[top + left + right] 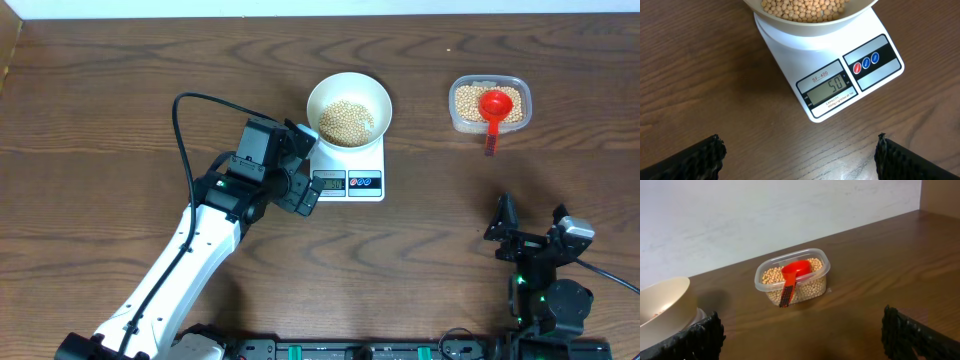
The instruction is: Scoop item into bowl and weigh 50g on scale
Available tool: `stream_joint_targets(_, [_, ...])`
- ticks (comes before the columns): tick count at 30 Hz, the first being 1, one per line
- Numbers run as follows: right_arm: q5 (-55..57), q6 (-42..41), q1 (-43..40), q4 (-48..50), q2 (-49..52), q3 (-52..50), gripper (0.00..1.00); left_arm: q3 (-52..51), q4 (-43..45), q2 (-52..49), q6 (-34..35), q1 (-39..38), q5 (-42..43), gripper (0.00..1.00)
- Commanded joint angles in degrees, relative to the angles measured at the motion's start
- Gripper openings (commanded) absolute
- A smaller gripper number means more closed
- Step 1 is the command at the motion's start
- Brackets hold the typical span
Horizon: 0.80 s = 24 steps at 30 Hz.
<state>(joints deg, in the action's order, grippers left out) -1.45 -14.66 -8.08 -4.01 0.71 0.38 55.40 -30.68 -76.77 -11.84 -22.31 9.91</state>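
Observation:
The white bowl stands on the white scale and holds a heap of tan beans. In the left wrist view the scale has a display that reads 50, and the bowl's rim and the beans are at the top edge. My left gripper is open and empty, just left of the scale's front. My right gripper is open and empty, near the table's front right. The bowl's edge also shows in the right wrist view.
A clear plastic tub of more beans stands at the back right, right of the scale. A red scoop rests in it, handle over the front rim. A black cable loops left of the left arm.

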Motion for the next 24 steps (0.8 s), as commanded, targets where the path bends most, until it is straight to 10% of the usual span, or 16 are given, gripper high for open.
stream_joint_targets(1, [0.46,-0.55,-0.15,-0.28,-0.39,-0.07,0.99,-0.11,-1.16,-0.39,0.04,-0.11,-0.52,0.98])
stream_joint_targets(24, [0.46,-0.55,-0.17,-0.28,-0.39,-0.07,0.99,-0.11,-2.05,-0.39,0.04,-0.11,-0.52,0.98])
